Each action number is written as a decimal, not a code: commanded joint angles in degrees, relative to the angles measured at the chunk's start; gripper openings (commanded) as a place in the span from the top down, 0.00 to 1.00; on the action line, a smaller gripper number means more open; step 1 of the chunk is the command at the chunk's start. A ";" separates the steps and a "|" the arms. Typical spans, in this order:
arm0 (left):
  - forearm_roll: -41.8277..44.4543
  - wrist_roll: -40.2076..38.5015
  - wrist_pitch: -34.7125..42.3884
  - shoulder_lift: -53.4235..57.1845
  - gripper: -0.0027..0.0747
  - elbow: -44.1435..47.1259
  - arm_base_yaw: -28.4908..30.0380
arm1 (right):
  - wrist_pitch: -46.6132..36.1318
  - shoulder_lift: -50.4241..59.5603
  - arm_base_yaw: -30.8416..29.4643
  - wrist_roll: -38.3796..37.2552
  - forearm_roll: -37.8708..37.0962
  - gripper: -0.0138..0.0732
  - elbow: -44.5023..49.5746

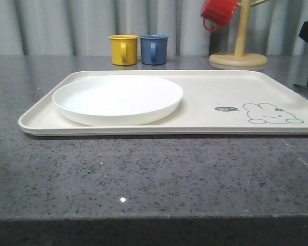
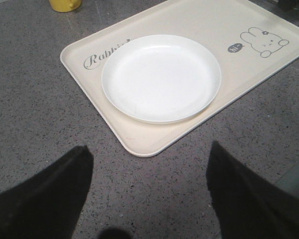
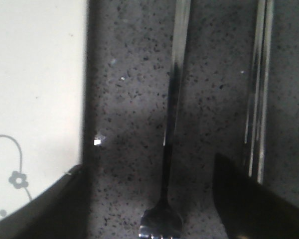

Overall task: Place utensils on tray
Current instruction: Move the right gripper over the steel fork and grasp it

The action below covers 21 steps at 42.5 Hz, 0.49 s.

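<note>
The fork (image 3: 170, 124) and chopsticks (image 3: 258, 94) lie on the countertop (image 3: 129, 74) just beside the tray (image 3: 35, 74); the right gripper (image 3: 149, 199), fingers spread and empty, straddles the fork handle and should be lowered centred on it before closing. The left gripper (image 2: 149, 199) is spread wide, nothing held. Only a white plate (image 1: 118, 98) is carried on the tray, no utensils yet.

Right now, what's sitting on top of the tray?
A round white plate rests on the left half of the cream tray. It covers part of the Rabbit script; the printed rabbit shows. No utensils are on it.
</note>
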<state>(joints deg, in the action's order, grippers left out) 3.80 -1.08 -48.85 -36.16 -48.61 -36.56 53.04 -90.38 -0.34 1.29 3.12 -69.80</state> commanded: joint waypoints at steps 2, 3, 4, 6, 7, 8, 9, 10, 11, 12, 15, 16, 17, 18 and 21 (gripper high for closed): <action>0.31 -0.77 4.16 0.06 0.34 -1.45 -0.50 | -1.52 -0.06 -0.27 0.32 -1.70 0.22 -1.87; 0.31 -0.77 4.16 0.06 0.34 -1.45 -0.50 | -1.58 -0.60 -0.27 0.32 -1.93 0.23 -1.87; 0.31 -0.77 4.16 0.06 0.34 -1.45 -0.50 | -1.74 -0.90 -0.27 0.32 -2.26 0.25 -1.87; 0.31 -0.77 4.16 0.06 0.34 -1.45 -0.50 | -2.00 -1.56 -0.27 0.32 -3.12 0.29 -1.87; 0.31 -0.77 4.16 0.06 0.34 -1.45 -0.50 | -2.11 -1.96 -0.27 0.32 -3.12 0.31 -1.87; 0.31 -0.77 4.16 0.06 0.34 -1.45 -0.50 | -2.16 -2.24 -0.27 0.32 -3.12 0.35 -1.87; 0.31 -0.77 4.16 0.06 0.34 -1.45 -0.50 | -2.29 -2.49 -0.27 0.32 -3.12 0.37 -1.87; 0.31 -0.77 4.16 0.06 0.34 -1.45 -0.50 | -2.45 -2.84 -0.27 0.32 -3.12 0.39 -1.87; 0.31 -0.77 4.16 0.06 0.34 -1.45 -0.50 | -2.73 -3.08 -0.27 0.32 -3.12 0.42 -1.87; 0.31 -0.77 4.16 0.06 0.34 -1.45 -0.50 | -2.90 -3.34 -0.27 0.32 -3.12 0.44 -1.87; 0.31 -0.77 4.16 0.06 0.34 -1.45 -0.50 | -3.85 -3.84 -0.27 0.32 -3.12 0.50 -1.87; 0.31 -0.77 4.16 0.06 0.34 -1.45 -0.50 | -4.08 -3.84 -0.27 0.32 -2.76 0.51 -1.87; 0.31 -0.77 4.16 0.06 0.34 -1.45 -0.50 | -4.33 -3.95 -0.27 0.32 -2.57 0.52 -1.87; 0.31 -0.77 4.16 0.06 0.34 -1.45 -0.50 | -4.47 -3.95 -0.27 0.32 -2.41 0.54 -1.87; 0.31 -0.77 4.16 0.06 0.34 -1.45 -0.50 | -4.47 -3.95 -0.27 0.32 -1.72 0.58 -1.87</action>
<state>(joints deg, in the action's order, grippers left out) 3.80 -1.08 -48.85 -36.16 -48.61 -36.56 51.36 -95.08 -0.34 1.29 0.43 -70.63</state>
